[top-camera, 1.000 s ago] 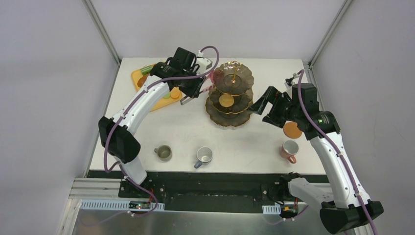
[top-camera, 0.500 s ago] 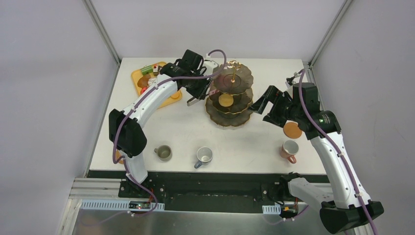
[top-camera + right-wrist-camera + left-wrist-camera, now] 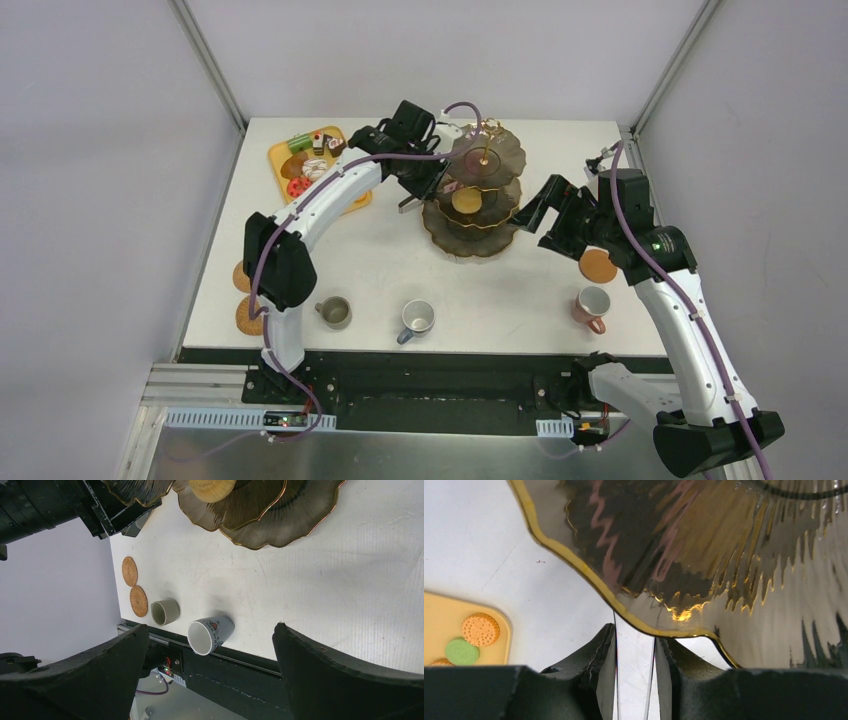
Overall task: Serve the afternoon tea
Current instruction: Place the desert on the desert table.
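Observation:
The dark gold-rimmed three-tier stand (image 3: 473,232) stands at the table's centre back. An orange macaron (image 3: 465,200) lies on its middle tier, and something small and pink (image 3: 450,186) shows at that tier's left edge. My left gripper (image 3: 422,188) is at the stand's left side, shut on the metal arms of the tongs (image 3: 606,685), whose tips are hidden under a tier rim (image 3: 624,611). My right gripper (image 3: 520,215) hangs open just right of the stand, holding nothing. Olive (image 3: 334,312), grey-blue (image 3: 417,318) and pink (image 3: 592,305) mugs stand along the front.
The yellow-orange tray (image 3: 283,158) at the back left holds doughnuts, macarons (image 3: 480,629) and small cakes. Two brown coasters (image 3: 241,277) lie by the left edge and one coaster (image 3: 598,265) lies under the right arm. The grey-blue mug (image 3: 210,634) shows between the right fingers.
The left arm has swung right from over the tray to the stand's left side, carrying the tongs. The tray's sweets and the left coasters are now uncovered. The right arm has not moved.

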### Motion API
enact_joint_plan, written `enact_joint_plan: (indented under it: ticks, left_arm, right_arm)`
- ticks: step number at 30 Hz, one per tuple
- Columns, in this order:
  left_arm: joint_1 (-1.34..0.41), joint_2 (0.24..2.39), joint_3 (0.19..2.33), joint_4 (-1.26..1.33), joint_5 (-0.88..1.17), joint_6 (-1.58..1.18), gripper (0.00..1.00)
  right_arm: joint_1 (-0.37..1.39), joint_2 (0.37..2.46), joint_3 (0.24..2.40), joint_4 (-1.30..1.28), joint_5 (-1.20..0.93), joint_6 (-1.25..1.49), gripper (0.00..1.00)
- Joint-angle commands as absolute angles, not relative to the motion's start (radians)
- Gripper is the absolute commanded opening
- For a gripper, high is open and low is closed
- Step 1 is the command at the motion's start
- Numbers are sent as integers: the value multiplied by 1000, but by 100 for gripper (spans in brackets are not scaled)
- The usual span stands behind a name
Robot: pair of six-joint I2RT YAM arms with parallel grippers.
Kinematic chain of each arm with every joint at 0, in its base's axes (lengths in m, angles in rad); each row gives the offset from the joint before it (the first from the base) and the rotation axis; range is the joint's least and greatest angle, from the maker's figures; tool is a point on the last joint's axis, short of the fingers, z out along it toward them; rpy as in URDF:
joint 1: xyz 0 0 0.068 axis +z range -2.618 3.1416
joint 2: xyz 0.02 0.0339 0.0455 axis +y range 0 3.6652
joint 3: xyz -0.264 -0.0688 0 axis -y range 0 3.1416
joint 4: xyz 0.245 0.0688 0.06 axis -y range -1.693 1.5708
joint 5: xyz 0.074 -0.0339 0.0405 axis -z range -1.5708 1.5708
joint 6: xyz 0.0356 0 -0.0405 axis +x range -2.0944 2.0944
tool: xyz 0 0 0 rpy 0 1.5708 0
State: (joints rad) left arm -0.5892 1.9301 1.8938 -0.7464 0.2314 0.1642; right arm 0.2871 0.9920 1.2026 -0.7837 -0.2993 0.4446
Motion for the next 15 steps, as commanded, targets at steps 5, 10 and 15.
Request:
enact_joint_plan:
  ticks: [5, 10, 15]
  left_arm:
    - [-594, 1913, 1933, -736, 207, 155, 30]
    - [-594, 1896, 1912, -730, 187, 156, 36]
    - [-594, 1881, 1903, -727, 173, 154, 41]
  right_arm:
    - [290, 977, 1232, -793, -285, 445, 99]
    - [291, 975, 1231, -792, -285, 446, 99]
    - [292, 973, 1228, -792, -288, 447, 99]
